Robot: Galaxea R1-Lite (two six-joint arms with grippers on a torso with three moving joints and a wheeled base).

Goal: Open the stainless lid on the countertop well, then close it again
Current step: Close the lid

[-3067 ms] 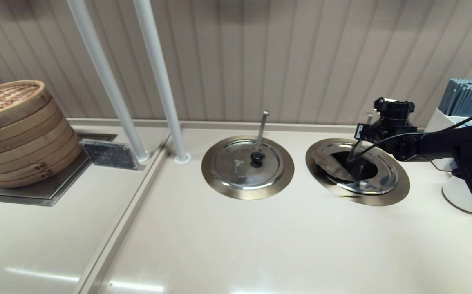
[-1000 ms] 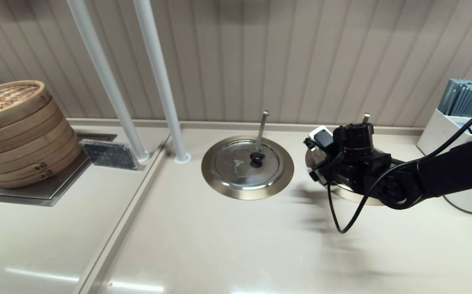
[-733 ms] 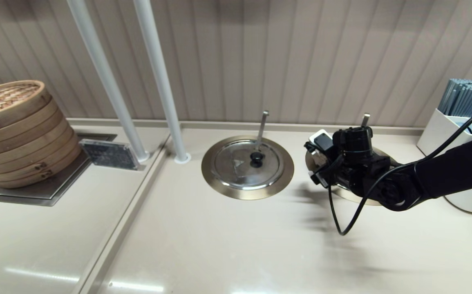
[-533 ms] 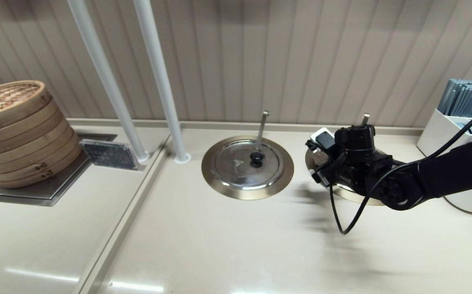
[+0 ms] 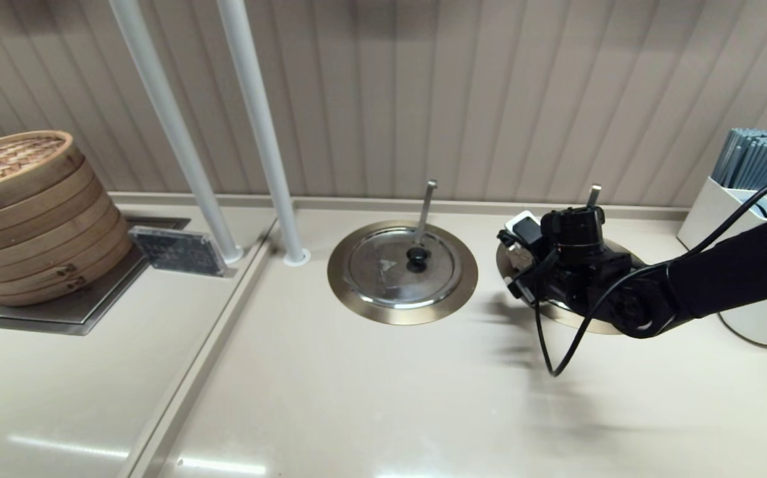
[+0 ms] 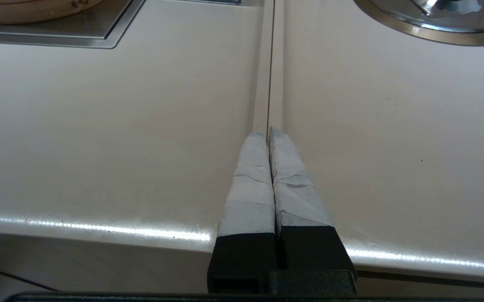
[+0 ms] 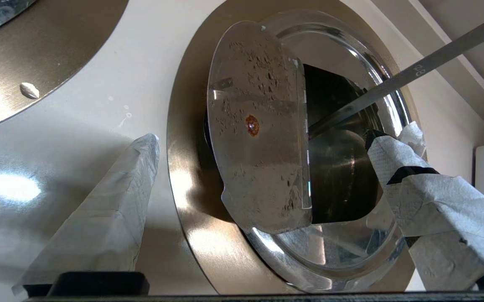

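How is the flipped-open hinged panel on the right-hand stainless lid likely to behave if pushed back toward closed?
The hinged panel looks like thin rigid steel, so it would probably swing as one stiff piece. Its polished face may be slippery for the open right end effector. The ladle handle leaning through the opening could obstruct it.

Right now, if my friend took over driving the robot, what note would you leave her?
Right gripper: open, hovering over the right-hand countertop well, holding nothing.
Left gripper: shut and empty, parked over the counter seam.
Stainless lid: sitting on the well; its hinged panel is flipped open, dark cavity showing, with a ladle handle sticking out.
Done: opening.
Left: flip the panel back down, then pull the arm away.
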